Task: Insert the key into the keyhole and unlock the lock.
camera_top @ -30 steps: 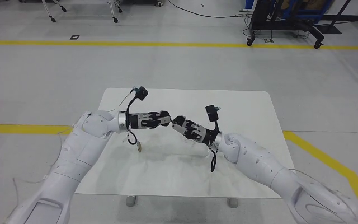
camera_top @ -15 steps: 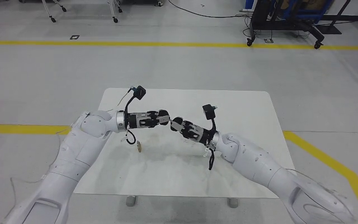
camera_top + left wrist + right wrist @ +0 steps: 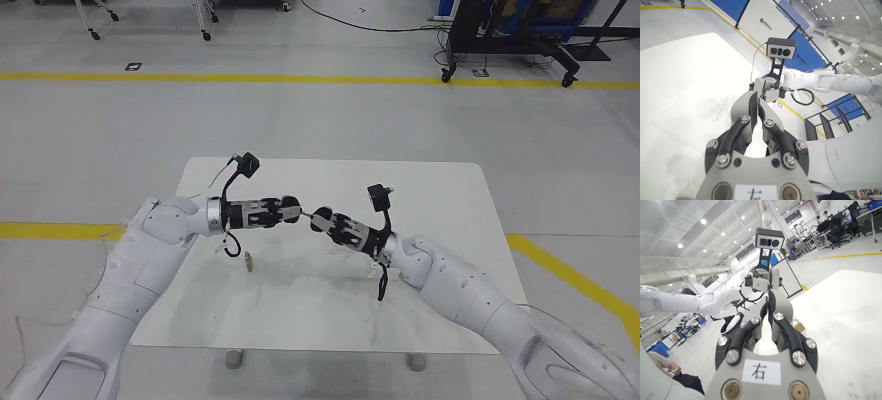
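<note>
Padlock (image 3: 247,263) lies on the table (image 3: 430,190) toward the front edge, on the left arm's side, apart from both grippers. It looks like small solid brass: rigid, dense, probably skids on that smooth top. I'd clamp the body's flat sides and leave the keyhole end free. Further in, over mid-table, left gripper (image 3: 297,212) and right gripper (image 3: 314,216) meet tip to tip, both pinched closed. I can make out the key between them. It's thin, slick, so grip the flat head.

White rectangular bench (image 3: 440,200); yellow painted floor line (image 3: 300,78) beyond it; black wheeled metal frame (image 3: 510,48) farther back.
</note>
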Controlling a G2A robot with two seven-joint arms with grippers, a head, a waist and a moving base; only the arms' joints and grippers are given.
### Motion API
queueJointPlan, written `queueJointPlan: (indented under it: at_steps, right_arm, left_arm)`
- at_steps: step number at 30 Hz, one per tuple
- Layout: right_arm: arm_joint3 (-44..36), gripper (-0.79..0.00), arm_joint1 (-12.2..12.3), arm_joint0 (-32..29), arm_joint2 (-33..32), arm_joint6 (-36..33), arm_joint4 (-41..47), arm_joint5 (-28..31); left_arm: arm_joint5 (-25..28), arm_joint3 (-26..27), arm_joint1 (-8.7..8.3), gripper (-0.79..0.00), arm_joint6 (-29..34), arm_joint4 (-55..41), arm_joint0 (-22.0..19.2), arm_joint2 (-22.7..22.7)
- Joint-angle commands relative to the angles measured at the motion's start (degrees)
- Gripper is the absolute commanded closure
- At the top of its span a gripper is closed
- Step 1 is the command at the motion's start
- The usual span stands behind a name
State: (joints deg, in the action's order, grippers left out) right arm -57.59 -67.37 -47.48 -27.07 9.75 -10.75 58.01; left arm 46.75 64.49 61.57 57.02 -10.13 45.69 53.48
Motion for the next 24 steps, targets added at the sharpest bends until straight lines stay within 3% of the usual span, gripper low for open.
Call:
queueJointPlan:
  at_steps: [1,6,10,14,18,24]
  right_arm:
    - [0.2,0.000,0.1,0.0,-0.5,-0.4,-0.6,0.0]
    - [0.5,0.000,0.6,-0.5,-2.1,-0.4,-1.7,0.0]
    - [1.4,0.000,1.7,-1.4,-4.6,1.3,-3.9,0.0]
    - [1.5,0.000,2.9,-2.6,-6.7,3.2,-6.4,0.0]
    - [1.5,0.000,2.9,-2.6,-6.7,3.2,-6.4,0.0]
    - [1.5,0.000,2.9,-2.6,-6.7,3.2,-6.4,0.0]
  left_arm:
    - [-0.2,0.0,-0.04,-0.785,-0.4,0.4,0.0,0.1]
    - [0.0,-0.4,-0.52,-0.785,-1.8,1.5,0.1,1.8]
    - [-4.8,3.1,-1.88,-0.785,-6.4,17.4,1.0,4.8]
    - [-18.5,13.8,-3.70,-0.785,-8.2,36.2,6.6,7.7]
    - [-37.9,24.4,-4.82,-0.785,-1.6,52.3,12.5,7.4]
    - [-49.9,31.4,-4.92,-0.785,5.7,59.1,16.6,5.7]
